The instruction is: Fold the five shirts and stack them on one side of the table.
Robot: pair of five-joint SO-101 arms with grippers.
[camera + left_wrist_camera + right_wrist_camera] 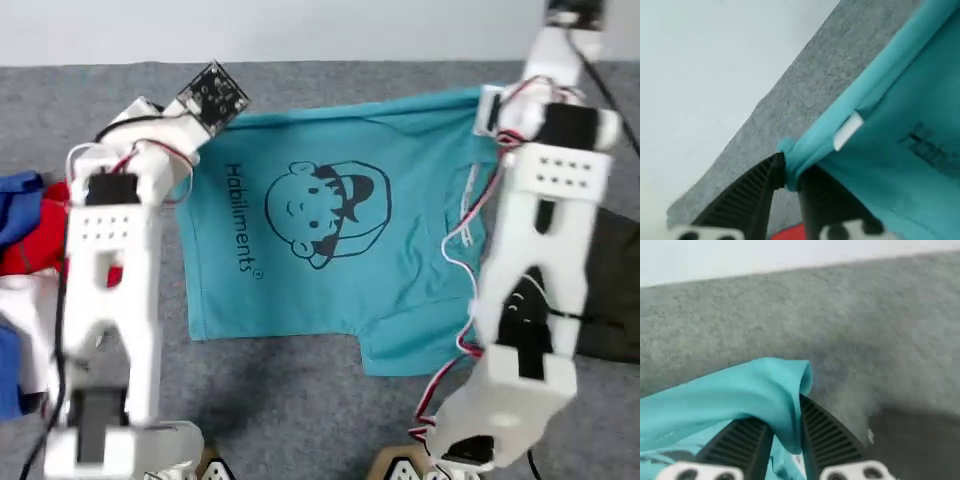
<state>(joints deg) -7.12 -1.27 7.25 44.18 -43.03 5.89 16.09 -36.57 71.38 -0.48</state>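
1. The teal shirt [330, 250] is held up by its far edge, print showing, over the middle of the grey desk [300, 430], right between the two arms.
2. The print is a dark-outlined cartoon face [328, 213] at the centre, with a line of dark lettering [242, 217] running alongside it on the left arm's side.
3. One short sleeve [400, 350] juts out from the shirt's near edge, close to the base of the right arm [540, 250].
4. The left arm [110, 260] has its jaws clenched on the shirt's far corner. In the left wrist view the cloth [900, 130] bunches into a rolled ridge there, with a small white tag [847, 131] on it.
5. The right jaws are clamped on the opposite far corner, where a fold of teal [730, 390] curls over the dark ribbed fingers [825, 435] (a proper pinch, cloth between both pads).
6. A heap of red, blue and white clothes [30, 240] sits at the desk's edge beside the left arm.
7. A dark garment [612, 290] lies at the other edge, partly behind the right arm.
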